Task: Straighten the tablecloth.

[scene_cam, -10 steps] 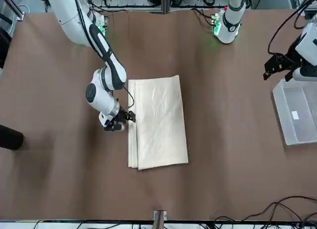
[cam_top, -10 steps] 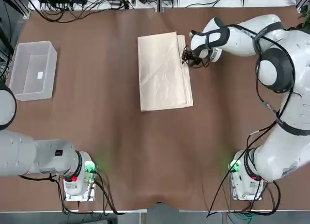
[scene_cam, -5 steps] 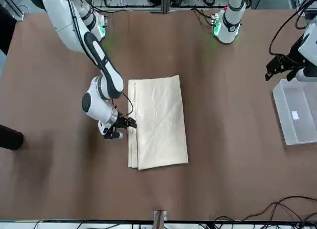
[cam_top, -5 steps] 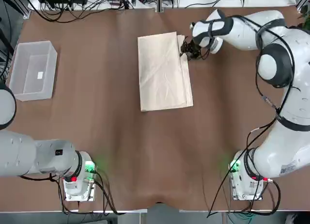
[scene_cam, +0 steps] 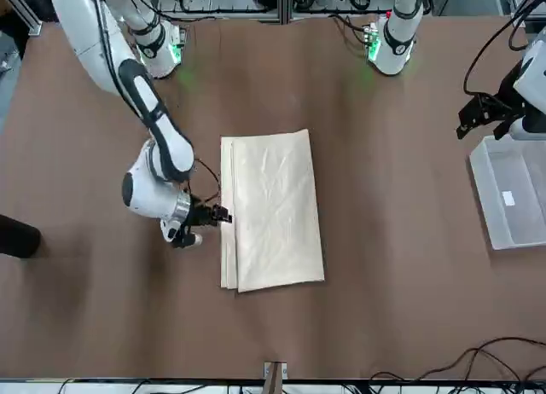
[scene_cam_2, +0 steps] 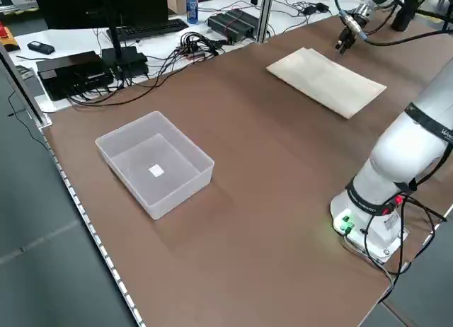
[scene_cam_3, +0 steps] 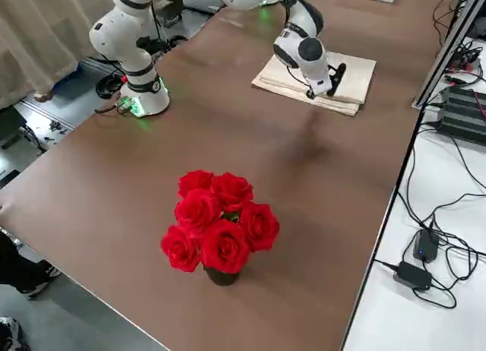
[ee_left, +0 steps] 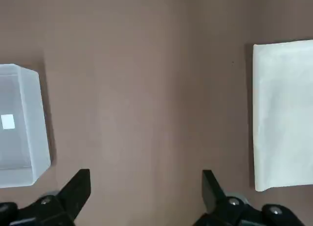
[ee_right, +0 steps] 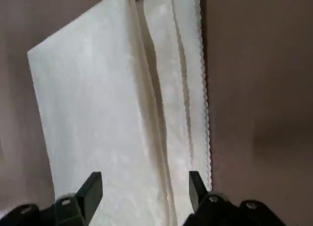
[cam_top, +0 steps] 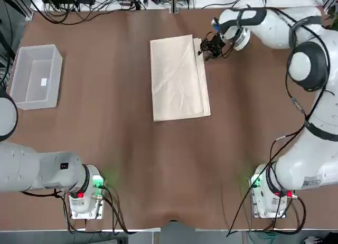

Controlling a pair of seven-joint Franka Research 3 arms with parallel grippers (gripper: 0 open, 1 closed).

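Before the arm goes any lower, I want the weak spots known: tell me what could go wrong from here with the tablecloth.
The right gripper is open over the layered edge of the folded tablecloth, so it may pinch several layers together. The left gripper is open near the clear bin, away from the cloth; pulling with the right alone could drag the whole stack askew.

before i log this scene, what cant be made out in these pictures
- Layers inside the folded cream fabric tablecloth: hidden under its top fold in the top view.
- Left black two-finger gripper: cut off by the left edge in the top view.
- Writing on the small white label in the clear plastic bin: too small in the top view.
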